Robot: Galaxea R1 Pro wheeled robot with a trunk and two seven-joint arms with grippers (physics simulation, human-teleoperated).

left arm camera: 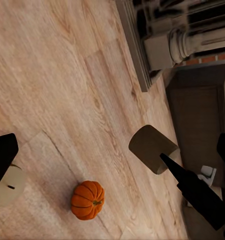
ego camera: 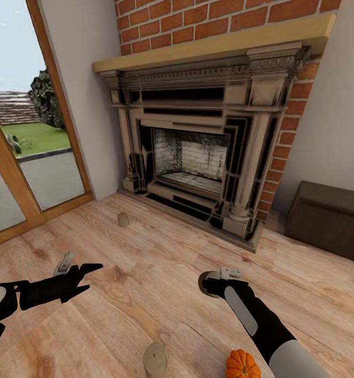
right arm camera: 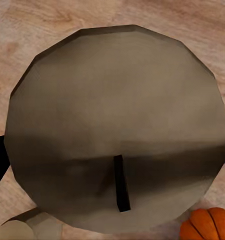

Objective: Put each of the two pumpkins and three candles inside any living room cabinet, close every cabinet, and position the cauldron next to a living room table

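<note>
1 candle (right arm camera: 117, 135) sits clamped in the right tool (ego camera: 214, 282); left tool (ego camera: 79, 275) spread wide. Carry it level toward the cabinet (ego camera: 329, 220), avoiding the pumpkin (ego camera: 243, 364).

No readable txt, labels or nos. anywhere
</note>
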